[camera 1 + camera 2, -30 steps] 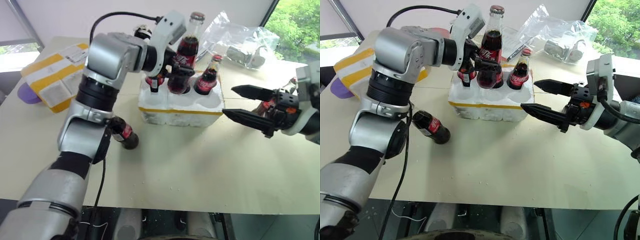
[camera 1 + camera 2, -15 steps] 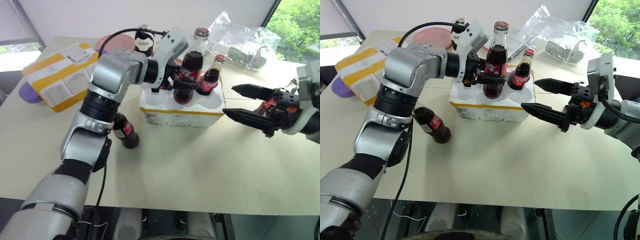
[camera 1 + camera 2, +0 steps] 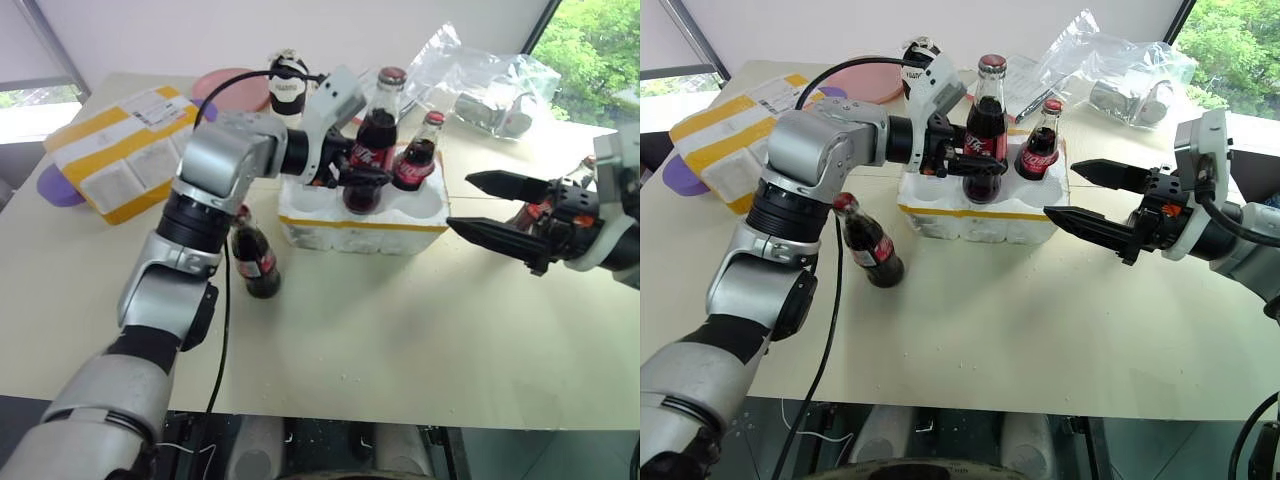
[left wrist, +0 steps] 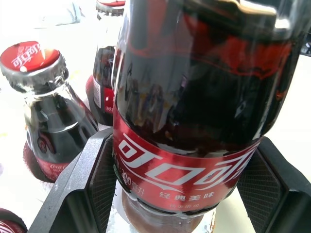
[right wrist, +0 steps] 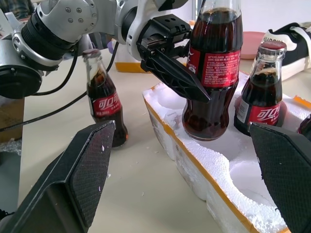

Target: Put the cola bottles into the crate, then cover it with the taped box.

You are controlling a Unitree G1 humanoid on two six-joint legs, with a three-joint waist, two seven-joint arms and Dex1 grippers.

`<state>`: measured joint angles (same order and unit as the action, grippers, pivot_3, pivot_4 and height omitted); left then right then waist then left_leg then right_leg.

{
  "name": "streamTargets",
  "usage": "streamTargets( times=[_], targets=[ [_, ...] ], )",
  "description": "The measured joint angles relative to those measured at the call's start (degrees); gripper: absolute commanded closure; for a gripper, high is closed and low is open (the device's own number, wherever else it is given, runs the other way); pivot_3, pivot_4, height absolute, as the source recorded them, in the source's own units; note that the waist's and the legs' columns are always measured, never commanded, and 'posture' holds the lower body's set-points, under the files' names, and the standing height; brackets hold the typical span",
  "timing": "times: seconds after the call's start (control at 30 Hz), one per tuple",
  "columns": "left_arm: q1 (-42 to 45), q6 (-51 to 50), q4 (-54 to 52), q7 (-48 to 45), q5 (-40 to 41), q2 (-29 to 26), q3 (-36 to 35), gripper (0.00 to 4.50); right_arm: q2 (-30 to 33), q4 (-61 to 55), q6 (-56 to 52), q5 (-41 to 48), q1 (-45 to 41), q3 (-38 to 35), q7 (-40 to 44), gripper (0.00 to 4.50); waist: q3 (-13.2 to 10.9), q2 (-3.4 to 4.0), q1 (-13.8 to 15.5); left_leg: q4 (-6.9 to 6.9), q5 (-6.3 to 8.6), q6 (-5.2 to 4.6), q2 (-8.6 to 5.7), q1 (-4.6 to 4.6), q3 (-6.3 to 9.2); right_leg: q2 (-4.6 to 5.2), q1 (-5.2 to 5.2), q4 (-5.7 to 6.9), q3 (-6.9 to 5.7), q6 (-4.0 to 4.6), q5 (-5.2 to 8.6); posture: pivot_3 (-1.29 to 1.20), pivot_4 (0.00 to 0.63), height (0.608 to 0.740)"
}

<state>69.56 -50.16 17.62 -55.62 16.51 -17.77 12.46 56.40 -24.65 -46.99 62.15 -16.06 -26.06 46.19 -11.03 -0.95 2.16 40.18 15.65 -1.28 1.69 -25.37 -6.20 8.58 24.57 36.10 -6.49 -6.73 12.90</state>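
1. Lowered since a second ago: left gripper (image 3: pixel 352 172) and the cola bottle (image 3: pixel 377 125) it holds, from just above the crate (image 3: pixel 360 218) down to where the bottle's base sits at a round well in the front row.
2. Clamped around that bottle at the red label, one black finger on each side, as seen in the left wrist view; bottle close to upright, leaning slightly.
3. Standing in neighbouring wells: another bottle (image 3: pixel 418 155) just beside the held one, and a further red-capped bottle (image 4: pixel 31 58) close by.
4. Left on the table (image 3: pixel 400 330): two loose bottles (image 3: pixel 255 255), one standing just in front of the crate's left end, apart from it, the other behind the right gripper.
5. Waiting off to the right of the crate: right gripper (image 3: pixel 462 203), jaws spread wide, nothing between them.
6. Lying well apart to the left, near the table edge: the taped box (image 3: pixel 120 150), not yet touched.
7. Step in hand, as judged: seating this bottle, within the loading part of the task; covering not begun.
8. Called for next: settle the base fully into the well, straighten the bottle, then release and draw back without knocking the neighbour; after that, fetch the loose bottles.
9. Worth watching: crumbly foam rim, and a tilted bottle catching on the well's edge.
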Motion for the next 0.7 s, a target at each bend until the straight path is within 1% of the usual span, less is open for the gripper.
streamTargets(
  times=[0.27, 0.43, 0.7],
  targets=[
    [-1.64, 3.28, -0.83, 0.54, 0.31, 0.03, 0.0, 1.68, -0.12, 0.17, 0.01, -0.14, -0.35, 0.01, -0.21, 0.0, 0.0, 0.0, 0.01, 0.01, 0.0, 0.0, 0.0, 0.01, 0.02, 0.0, -0.02, 0.01, 0.0, 0.01, 0.0, 0.0, 0.15, 0.74],
    [-1.65, 5.85, 3.57, 2.71, -0.06, 1.65, -0.36, 1.68, -0.27, 0.1, 0.02, -0.17, -0.39, 0.02, -0.48, 0.0, 0.0, 0.0, 0.02, 0.04, 0.0, -0.01, 0.0, 0.02, 0.01, 0.0, -0.04, 0.0, 0.0, 0.01, -0.01, 0.0, 0.15, 0.74],
    [-1.65, 8.37, 6.05, 0.42, -0.07, 2.05, -0.3, 1.68, -0.37, 0.07, 0.02, -0.16, -0.17, 0.02, -0.91, 0.0, 0.01, 0.0, 0.0, 0.03, 0.0, 0.0, 0.0, 0.01, 0.0, 0.0, -0.04, 0.0, -0.01, 0.01, 0.0, 0.0, 0.15, 0.74]
  ],
)
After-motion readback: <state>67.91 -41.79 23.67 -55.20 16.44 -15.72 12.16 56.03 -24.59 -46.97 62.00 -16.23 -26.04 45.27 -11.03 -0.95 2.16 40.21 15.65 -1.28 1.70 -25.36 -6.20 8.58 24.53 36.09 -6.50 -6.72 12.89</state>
